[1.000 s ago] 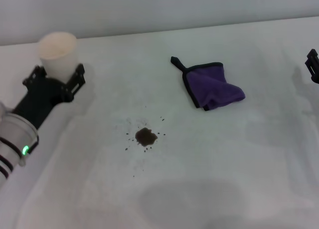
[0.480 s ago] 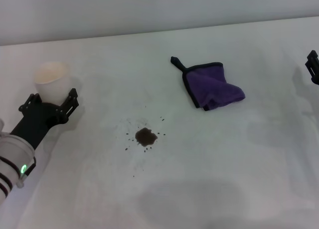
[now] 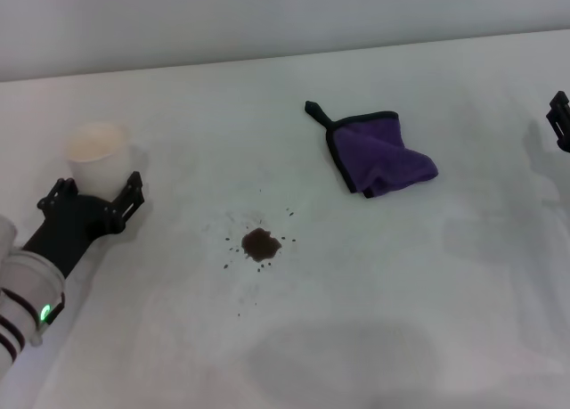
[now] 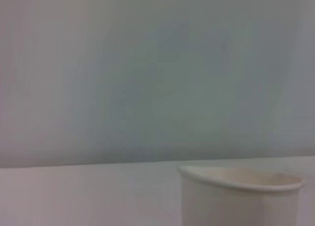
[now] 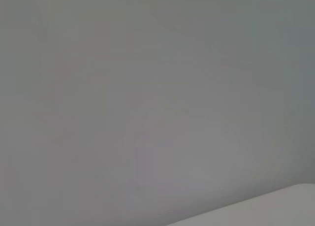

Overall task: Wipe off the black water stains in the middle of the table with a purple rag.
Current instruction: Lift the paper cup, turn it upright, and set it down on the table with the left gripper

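The black water stains [image 3: 261, 244] are a small dark blot ringed by specks near the middle of the white table [image 3: 401, 275]. The purple rag [image 3: 383, 155] lies crumpled to the right of and beyond the stains, its black loop pointing away from me. No gripper touches it. My left gripper [image 3: 93, 193] is at the left of the table, open, its fingertips on either side of the base of a white paper cup [image 3: 100, 155]. My right gripper [image 3: 559, 119] shows only partly at the right edge, well away from the rag.
The paper cup stands upright at the left of the table and also shows in the left wrist view [image 4: 241, 196]. A plain grey wall runs behind the table's far edge. The right wrist view shows mostly wall.
My left gripper has moved down, lowering the cup towards the table. The cup still sits deep between the fingers. Rag, stains and right arm have not moved.
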Controlling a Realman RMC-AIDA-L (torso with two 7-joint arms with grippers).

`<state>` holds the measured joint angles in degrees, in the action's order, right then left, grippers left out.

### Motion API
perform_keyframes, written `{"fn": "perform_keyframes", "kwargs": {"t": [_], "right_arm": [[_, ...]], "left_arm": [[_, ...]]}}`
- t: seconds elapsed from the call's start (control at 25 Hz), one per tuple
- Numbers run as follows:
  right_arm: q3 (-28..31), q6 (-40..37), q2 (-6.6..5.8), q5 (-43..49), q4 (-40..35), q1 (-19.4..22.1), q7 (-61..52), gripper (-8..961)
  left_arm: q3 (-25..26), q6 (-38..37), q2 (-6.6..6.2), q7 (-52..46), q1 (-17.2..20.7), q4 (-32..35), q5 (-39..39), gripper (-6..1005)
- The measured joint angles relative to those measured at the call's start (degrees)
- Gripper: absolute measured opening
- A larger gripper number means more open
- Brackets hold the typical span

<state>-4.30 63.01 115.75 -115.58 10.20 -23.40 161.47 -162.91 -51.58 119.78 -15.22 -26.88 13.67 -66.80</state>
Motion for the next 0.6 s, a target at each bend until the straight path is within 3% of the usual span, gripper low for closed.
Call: {"fn": "perform_keyframes", "kwargs": {"t": [0.6], "right_arm": [[0.00, 0.04, 0.00, 0.00, -0.45, -0.10, -0.69, 713]], "left_arm": [[-0.04, -0.01, 0.02, 0.16, 1.38, 0.84, 0.09, 774]]}}
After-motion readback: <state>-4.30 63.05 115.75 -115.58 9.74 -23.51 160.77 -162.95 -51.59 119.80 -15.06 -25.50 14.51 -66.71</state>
